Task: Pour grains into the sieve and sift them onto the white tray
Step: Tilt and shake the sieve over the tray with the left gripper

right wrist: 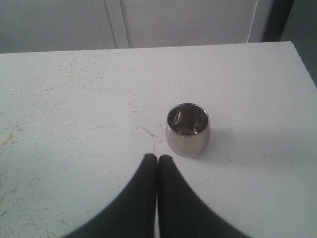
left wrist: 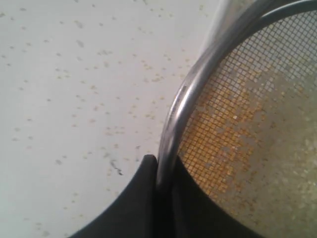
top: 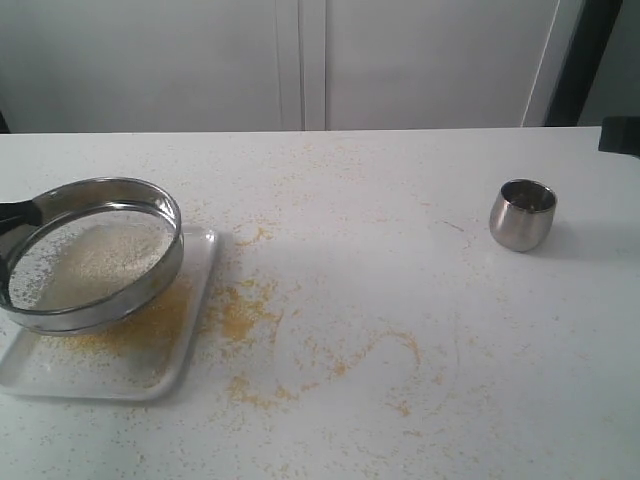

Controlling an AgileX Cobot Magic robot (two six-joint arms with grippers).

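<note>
The steel sieve (top: 95, 250) hangs tilted over the white tray (top: 196, 318) at the left, pale beige grains (top: 100, 256) lying on its mesh. Fine yellow grains (top: 140, 330) cover the tray below it. My left gripper (top: 14, 220) is shut on the sieve's rim (left wrist: 171, 134), one finger inside the ring and one outside. Yellow grains (left wrist: 218, 129) show through the mesh in the left wrist view. My right gripper (right wrist: 157, 159) is shut and empty, high above the table and well away from the small steel cup (right wrist: 187, 130), which stands upright at the right (top: 522, 214).
Yellow specks and patches (top: 245, 310) are strewn over the white tabletop beside the tray and toward the front middle. A white cabinet wall (top: 300, 60) runs behind the table's far edge. A dark arm part (top: 620, 135) shows at the right edge.
</note>
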